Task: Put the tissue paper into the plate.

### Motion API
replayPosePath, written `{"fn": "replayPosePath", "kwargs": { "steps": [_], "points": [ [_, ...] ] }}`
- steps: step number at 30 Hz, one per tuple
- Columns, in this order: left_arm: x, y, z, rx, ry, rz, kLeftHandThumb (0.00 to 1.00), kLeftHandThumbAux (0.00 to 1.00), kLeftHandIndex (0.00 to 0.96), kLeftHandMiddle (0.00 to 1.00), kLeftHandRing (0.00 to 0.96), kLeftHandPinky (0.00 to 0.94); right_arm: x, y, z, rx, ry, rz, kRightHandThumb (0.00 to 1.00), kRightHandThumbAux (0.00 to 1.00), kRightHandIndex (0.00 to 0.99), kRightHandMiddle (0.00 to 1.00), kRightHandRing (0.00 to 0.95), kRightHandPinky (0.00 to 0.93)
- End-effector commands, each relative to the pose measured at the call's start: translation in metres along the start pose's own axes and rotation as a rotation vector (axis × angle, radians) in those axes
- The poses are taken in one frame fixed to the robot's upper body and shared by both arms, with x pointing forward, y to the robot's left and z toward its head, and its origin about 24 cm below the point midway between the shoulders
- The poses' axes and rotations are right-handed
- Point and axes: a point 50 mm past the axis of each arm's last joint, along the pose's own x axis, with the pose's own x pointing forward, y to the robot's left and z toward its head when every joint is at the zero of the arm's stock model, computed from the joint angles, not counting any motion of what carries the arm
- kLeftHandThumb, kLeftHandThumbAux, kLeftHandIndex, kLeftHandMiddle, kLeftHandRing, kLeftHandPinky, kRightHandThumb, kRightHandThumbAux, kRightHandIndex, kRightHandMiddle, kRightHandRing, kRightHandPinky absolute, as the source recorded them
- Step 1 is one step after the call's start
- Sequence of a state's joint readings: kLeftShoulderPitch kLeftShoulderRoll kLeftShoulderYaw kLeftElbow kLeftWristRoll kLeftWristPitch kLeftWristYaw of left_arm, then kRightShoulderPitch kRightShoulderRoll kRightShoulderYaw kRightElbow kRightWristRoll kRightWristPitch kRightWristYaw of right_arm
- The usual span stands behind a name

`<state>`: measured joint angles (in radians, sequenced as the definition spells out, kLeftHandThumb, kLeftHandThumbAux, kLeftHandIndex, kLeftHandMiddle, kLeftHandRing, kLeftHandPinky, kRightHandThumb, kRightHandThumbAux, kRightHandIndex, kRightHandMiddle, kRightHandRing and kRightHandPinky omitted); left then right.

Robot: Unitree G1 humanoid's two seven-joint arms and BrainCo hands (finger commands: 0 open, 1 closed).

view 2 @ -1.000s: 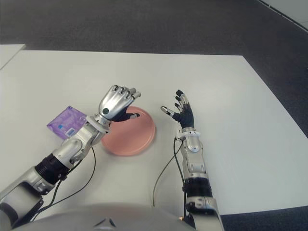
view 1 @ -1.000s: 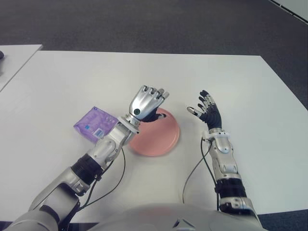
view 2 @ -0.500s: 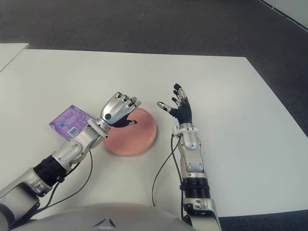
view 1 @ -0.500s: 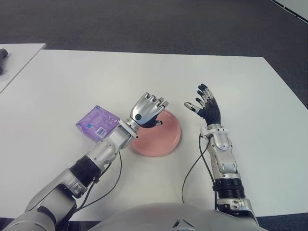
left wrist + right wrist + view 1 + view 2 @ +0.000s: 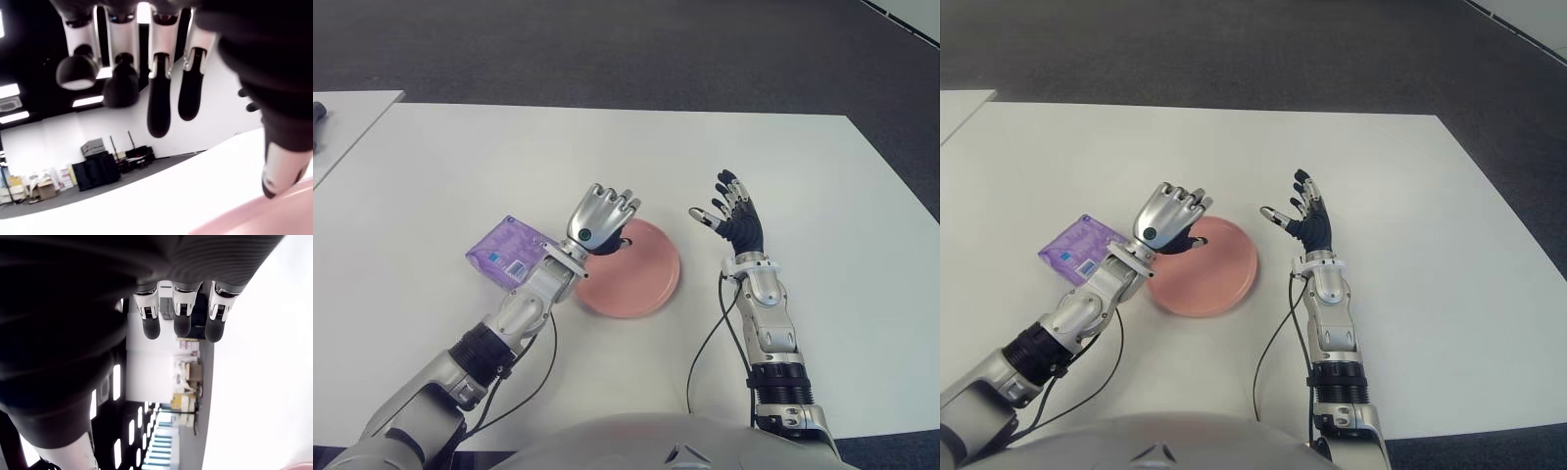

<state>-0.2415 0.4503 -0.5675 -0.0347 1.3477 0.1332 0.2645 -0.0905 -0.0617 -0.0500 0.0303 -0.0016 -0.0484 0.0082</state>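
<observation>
Left hand: my left hand [image 5: 600, 217] is raised over the left edge of the plate, back of the hand toward the head camera. Its fingers [image 5: 157, 93] are loosely curled and hang down with space between them and the thumb; there is nothing in them.

Right hand: my right hand [image 5: 732, 215] is held up just to the right of the plate, palm turned toward the plate, fingers spread and straight. It grasps nothing and does not touch the plate.

Tissue paper: the tissue paper [image 5: 506, 252], a flat purple pack with a small label on its near side, lies on the desk to the left of the plate, close beside my left wrist. It is outside the plate, and neither hand has hold of it. Whether the wrist touches it I cannot tell.

Plate: the plate [image 5: 641, 275] is round and pink, flat on the desk between my two arms. Its surface is bare; my left hand covers part of its left rim in the eye views, and a pink edge of it shows under my thumb in the left wrist view.

Desk: the desk [image 5: 822, 196] is white and wide. A second white surface [image 5: 342, 113] shows at the far left, apart from it.

Cables: a dark cable [image 5: 705, 343] runs along my right forearm and loops onto the desk.
</observation>
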Motion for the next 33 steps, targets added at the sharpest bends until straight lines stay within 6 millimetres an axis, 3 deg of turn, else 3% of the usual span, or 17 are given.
{"fn": "replayPosePath", "kwargs": {
  "steps": [1,2,3,4,5,6,9,17,21,28,33],
  "points": [
    [-0.004,0.021,-0.020,0.019,0.103,-0.122,0.761,0.627,0.404,0.451,0.662,0.696,-0.001,0.000,-0.003,0.006,0.025,0.001,0.000,0.839,0.033,0.047,0.039,0.135],
    [-0.006,0.029,-0.025,0.024,0.129,-0.180,0.632,0.585,0.351,0.394,0.541,0.584,-0.001,0.000,-0.003,0.006,0.025,0.001,0.000,0.839,0.033,0.047,0.039,0.135],
    [-0.008,0.034,-0.028,0.026,0.145,-0.221,0.499,0.534,0.294,0.276,0.368,0.424,-0.001,0.000,-0.003,0.006,0.025,0.001,0.000,0.839,0.033,0.047,0.039,0.135],
    [-0.010,0.037,-0.031,0.041,0.150,-0.301,0.451,0.516,0.274,0.233,0.306,0.367,-0.001,0.001,-0.003,0.006,0.025,0.001,0.000,0.839,0.033,0.047,0.039,0.135],
    [-0.013,0.044,-0.034,0.062,0.143,-0.398,0.345,0.441,0.175,0.149,0.196,0.235,-0.001,0.001,-0.003,0.006,0.026,0.001,0.000,0.839,0.033,0.047,0.039,0.135],
    [-0.015,0.049,-0.037,0.077,0.137,-0.461,0.274,0.372,0.112,0.095,0.125,0.150,-0.001,0.001,-0.004,0.006,0.026,0.001,0.000,0.839,0.033,0.047,0.039,0.135],
    [-0.018,0.060,-0.040,0.102,0.121,-0.549,0.185,0.273,0.036,0.031,0.040,0.049,-0.001,0.002,-0.004,0.006,0.026,0.001,0.000,0.839,0.033,0.047,0.039,0.135],
    [-0.031,0.083,-0.053,0.102,0.061,-0.660,0.145,0.126,0.001,0.001,0.002,0.002,-0.001,0.004,-0.004,0.007,0.026,0.002,0.000,0.839,0.033,0.047,0.039,0.135],
    [-0.042,0.089,-0.064,0.054,-0.010,-0.714,0.171,0.097,0.000,0.000,0.000,0.000,-0.005,0.011,-0.057,0.065,0.195,0.022,0.000,0.867,0.035,0.026,0.016,0.087],
    [-0.055,0.098,-0.075,0.020,-0.111,-0.737,0.214,0.088,0.000,0.000,0.000,0.000,-0.010,0.001,-0.057,0.065,0.144,-0.017,0.000,0.882,0.035,0.018,0.010,0.072],
    [-0.063,0.105,-0.092,0.011,-0.169,-0.708,0.248,0.104,0.000,0.000,0.000,0.000,0.000,-0.003,-0.064,-0.019,0.194,0.018,0.000,0.845,0.033,0.026,0.018,0.061]
  ]
}}
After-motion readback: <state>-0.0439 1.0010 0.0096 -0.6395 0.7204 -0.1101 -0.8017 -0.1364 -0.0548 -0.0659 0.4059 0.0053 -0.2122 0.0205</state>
